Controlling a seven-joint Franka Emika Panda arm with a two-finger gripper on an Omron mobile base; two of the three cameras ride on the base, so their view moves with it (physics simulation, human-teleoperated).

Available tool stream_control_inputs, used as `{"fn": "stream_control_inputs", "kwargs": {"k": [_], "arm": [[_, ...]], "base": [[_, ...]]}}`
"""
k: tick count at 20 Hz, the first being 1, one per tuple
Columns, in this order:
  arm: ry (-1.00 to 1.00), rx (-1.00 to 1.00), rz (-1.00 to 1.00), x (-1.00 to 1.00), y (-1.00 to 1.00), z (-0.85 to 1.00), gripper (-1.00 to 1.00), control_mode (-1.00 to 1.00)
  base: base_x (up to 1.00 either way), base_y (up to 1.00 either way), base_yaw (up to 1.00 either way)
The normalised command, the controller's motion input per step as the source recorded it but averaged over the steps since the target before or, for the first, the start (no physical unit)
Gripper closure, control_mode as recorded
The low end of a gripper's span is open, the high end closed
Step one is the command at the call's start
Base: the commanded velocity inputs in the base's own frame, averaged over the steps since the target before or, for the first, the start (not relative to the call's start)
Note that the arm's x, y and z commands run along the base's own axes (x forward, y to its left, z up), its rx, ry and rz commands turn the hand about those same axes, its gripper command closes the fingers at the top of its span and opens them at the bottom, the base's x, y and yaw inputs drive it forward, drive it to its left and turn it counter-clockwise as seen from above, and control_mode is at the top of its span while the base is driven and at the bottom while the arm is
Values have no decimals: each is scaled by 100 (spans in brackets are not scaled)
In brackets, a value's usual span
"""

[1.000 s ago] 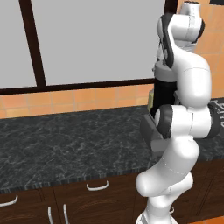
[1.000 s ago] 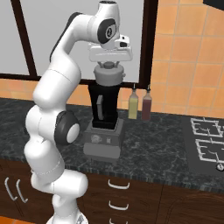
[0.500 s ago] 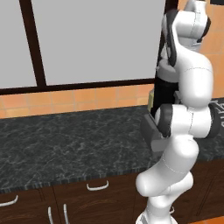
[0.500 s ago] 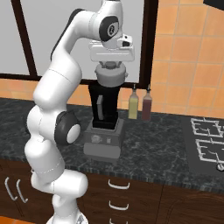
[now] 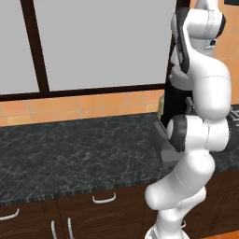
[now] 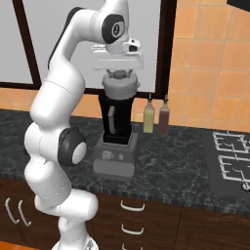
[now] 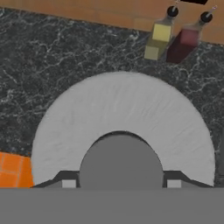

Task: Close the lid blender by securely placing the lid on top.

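My hand (image 6: 119, 74) was clamped on the lid (image 6: 120, 88), right on top of the blender (image 6: 116, 128) jar. The lid sat straight under my hand, at 6 o'clock, and the tall jar stood upright on the counter (image 6: 185, 168), so I only had to push down

The dark marbled countertop (image 6: 185, 163) carries the blender (image 6: 115, 146) on its grey base, with 2 bottles, 1 yellow (image 6: 148, 117) and 1 dark red (image 6: 163, 118), just right of it by the wall, and a hob (image 6: 229, 158) farther right.
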Motion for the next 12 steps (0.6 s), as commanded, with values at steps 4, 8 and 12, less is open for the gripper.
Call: {"fn": "stream_control_inputs", "kwargs": {"k": [4, 8, 12], "arm": [[26, -7, 0, 0, 58, 45, 100, -100], [14, -4, 0, -13, 9, 6, 100, -100], [0, 0, 0, -4, -15, -16, 100, -100]], "base": [[0, 0, 0], [0, 0, 0], [0, 0, 0]]}}
